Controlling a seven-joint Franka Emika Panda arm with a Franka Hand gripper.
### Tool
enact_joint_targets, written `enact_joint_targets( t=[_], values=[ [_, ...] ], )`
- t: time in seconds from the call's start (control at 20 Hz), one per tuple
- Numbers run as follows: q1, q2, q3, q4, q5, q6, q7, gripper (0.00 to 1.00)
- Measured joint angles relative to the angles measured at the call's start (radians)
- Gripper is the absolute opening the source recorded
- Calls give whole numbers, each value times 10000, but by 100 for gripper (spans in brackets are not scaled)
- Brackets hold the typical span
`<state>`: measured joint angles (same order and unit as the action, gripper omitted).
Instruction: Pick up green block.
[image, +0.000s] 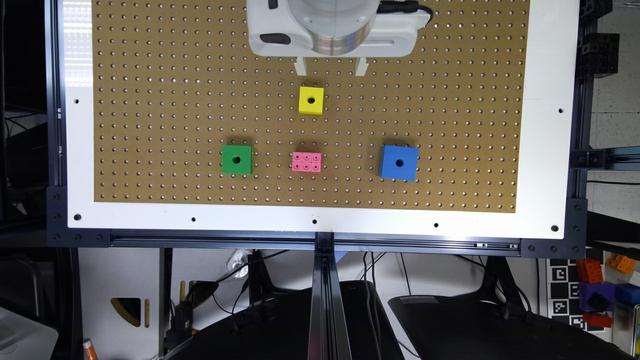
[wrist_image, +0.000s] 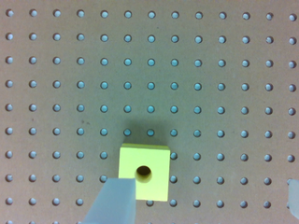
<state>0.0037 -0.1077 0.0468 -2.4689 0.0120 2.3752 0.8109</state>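
The green block, a bright green cube with a dark round hole in its top, sits on the pegboard toward the exterior view's left. My gripper hangs high at the board's far middle, well away from the green block and just beyond the yellow cube. In the wrist view the gripper is open, its fingers wide apart with nothing held. One finger overlaps a corner of the yellow cube in that view.
A pink studded brick lies in the middle of the board, between the green block and a larger blue cube on the exterior view's right. A white frame borders the pegboard.
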Motion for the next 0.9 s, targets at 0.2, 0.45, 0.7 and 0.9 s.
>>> enact_joint_targets(
  t=[0.2, 0.45, 0.7, 0.9],
  values=[
    [-131, -1, -14, 11, -10, 2, -38, 100],
    [-572, 125, -20, 357, -32, 4, -332, 100],
    [-986, 1142, -25, 1465, -53, 8, -681, 100],
    [-1325, 2115, -30, 2450, -66, 7, -1003, 100]
  ],
)
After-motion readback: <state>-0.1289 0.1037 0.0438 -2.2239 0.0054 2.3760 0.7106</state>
